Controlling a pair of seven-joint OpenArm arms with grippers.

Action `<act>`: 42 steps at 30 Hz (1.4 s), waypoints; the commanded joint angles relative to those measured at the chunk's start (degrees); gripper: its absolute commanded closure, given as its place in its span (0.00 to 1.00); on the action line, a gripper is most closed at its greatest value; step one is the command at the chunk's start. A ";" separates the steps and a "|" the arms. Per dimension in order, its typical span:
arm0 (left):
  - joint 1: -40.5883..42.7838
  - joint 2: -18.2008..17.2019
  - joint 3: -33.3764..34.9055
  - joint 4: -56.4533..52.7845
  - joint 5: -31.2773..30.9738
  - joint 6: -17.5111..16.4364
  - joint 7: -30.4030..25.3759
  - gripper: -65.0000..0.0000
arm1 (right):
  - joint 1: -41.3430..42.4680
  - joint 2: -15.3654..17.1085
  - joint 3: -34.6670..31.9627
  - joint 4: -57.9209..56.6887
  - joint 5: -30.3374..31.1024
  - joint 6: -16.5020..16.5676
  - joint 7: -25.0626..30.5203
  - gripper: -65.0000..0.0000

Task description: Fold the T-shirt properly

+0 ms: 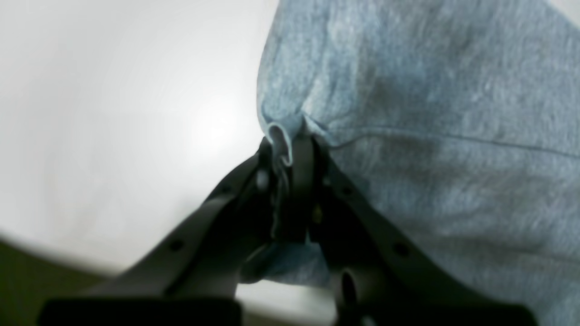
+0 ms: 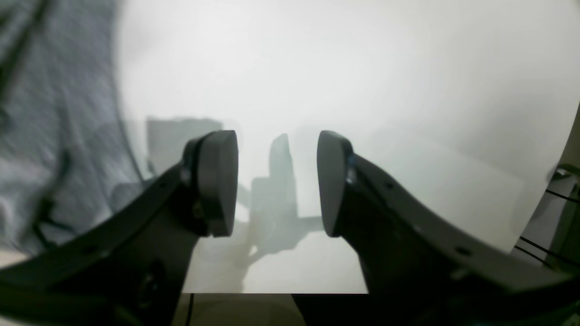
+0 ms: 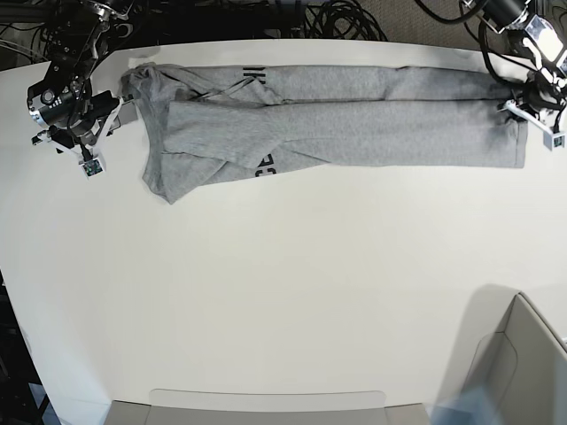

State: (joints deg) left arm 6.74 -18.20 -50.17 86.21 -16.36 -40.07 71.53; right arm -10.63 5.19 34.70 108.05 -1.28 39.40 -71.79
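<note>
The heather light-grey T-shirt lies stretched in a long, lengthwise-folded band across the far side of the white table. Bits of black lettering show at its folds. My left gripper is at the band's right end. In the left wrist view the left gripper is shut on a folded edge of the T-shirt. My right gripper is just left of the bunched left end, apart from it. In the right wrist view the right gripper is open and empty, with the T-shirt at the left.
Dark cables lie behind the table's far edge. A pale box stands at the near right corner. A grey strip runs along the near edge.
</note>
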 commanded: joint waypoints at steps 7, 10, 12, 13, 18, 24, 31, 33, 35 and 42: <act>-1.34 0.04 0.37 12.47 -0.21 0.07 3.86 1.00 | 0.83 -0.31 0.07 1.18 0.09 0.60 0.54 0.56; -1.34 1.10 0.81 17.74 -0.21 0.07 6.85 1.00 | 0.83 -0.40 0.07 1.09 0.09 0.60 0.54 0.56; -1.34 1.89 2.22 20.82 -0.21 0.07 8.47 1.00 | 1.27 -0.40 0.07 1.09 0.09 0.60 0.54 0.56; -1.34 2.42 2.48 22.05 -0.21 0.07 8.47 1.00 | 1.53 -0.40 0.07 1.01 0.09 0.60 0.54 0.56; -0.98 5.32 5.38 26.53 -0.21 0.07 8.47 1.00 | 1.62 -0.49 0.07 0.92 0.09 0.60 0.54 0.56; -0.11 9.98 15.32 28.91 -0.21 0.07 8.47 1.00 | 1.71 -0.49 -0.02 0.92 0.09 0.60 0.54 0.56; 2.71 13.49 22.79 29.96 -0.30 0.07 8.47 1.00 | 2.06 -0.40 -0.02 0.92 0.09 0.60 0.54 0.56; 3.06 14.37 24.46 29.96 -0.30 0.07 8.47 1.00 | 2.06 -0.40 -0.02 0.92 0.09 0.60 0.54 0.56; 3.41 15.51 25.95 29.96 -0.30 0.07 8.47 1.00 | 2.06 -0.40 -0.02 0.92 0.09 0.60 0.54 0.56; 4.11 18.33 30.52 29.96 -0.30 0.07 8.47 1.00 | 2.33 -0.40 -0.02 0.92 0.09 0.60 0.54 0.56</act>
State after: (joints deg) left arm 11.40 0.27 -19.79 115.18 -16.01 -40.05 80.79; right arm -9.13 4.23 34.65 108.05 -1.30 39.40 -71.79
